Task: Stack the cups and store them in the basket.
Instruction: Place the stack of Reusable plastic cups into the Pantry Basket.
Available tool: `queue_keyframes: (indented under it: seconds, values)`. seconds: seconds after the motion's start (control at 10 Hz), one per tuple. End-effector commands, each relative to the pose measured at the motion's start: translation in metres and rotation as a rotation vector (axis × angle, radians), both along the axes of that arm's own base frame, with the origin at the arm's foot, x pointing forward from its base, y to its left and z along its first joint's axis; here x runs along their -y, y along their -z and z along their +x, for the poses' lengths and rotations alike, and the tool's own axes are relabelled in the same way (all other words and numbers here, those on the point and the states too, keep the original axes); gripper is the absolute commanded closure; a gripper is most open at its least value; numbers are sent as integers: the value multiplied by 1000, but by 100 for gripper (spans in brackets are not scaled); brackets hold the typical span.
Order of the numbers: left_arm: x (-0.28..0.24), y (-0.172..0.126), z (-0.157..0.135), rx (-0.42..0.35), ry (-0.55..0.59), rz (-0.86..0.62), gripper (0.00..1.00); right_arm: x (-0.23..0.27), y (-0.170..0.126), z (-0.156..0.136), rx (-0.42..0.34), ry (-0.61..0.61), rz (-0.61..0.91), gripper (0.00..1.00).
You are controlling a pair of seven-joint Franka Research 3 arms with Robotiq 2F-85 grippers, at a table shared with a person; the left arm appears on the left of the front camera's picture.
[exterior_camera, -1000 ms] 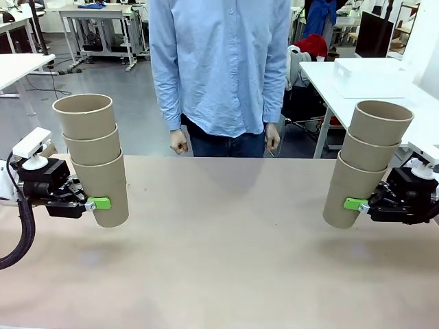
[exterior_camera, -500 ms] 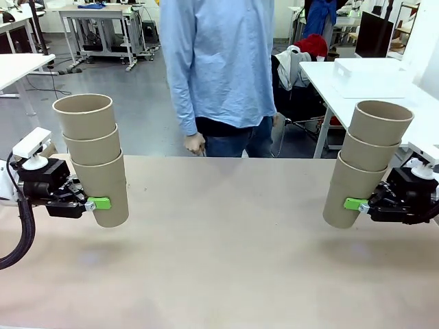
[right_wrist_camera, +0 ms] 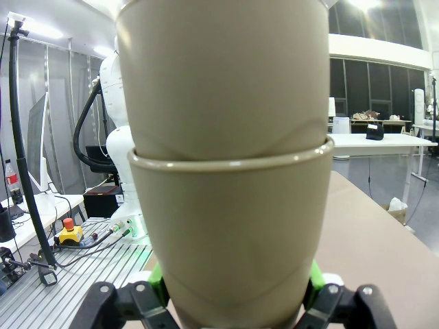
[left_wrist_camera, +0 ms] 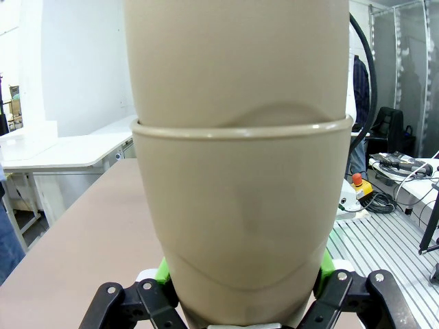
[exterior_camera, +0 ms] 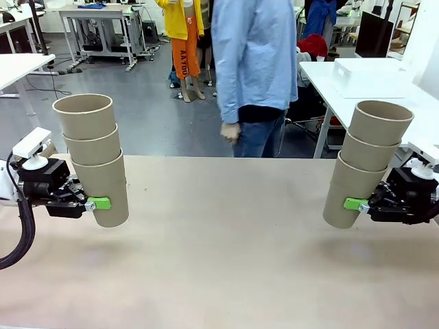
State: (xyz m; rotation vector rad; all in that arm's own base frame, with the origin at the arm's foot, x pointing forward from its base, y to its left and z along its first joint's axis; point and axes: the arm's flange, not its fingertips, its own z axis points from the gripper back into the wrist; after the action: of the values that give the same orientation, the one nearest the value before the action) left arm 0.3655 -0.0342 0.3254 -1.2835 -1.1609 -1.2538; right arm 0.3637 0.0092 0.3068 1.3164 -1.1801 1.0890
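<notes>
tan cups (left_wrist_camera: 240,205), tops cut off

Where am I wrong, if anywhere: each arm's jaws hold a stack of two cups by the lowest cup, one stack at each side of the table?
Each stack has three cups, not two: the front view shows three nested in the left stack and the right stack. The rest is right.
</notes>
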Motion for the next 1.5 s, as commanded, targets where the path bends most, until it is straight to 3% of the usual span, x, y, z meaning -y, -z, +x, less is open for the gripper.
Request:
queue_keyframes:
  seconds: [0.0, 1.4]
  values:
    - [0, -5, -1, 1, 2, -8, 16, 0, -6, 0, 3, -3, 3, 15]
    - [0, -5, -1, 1, 2, -8, 16, 0, -6, 0, 3, -3, 3, 15]
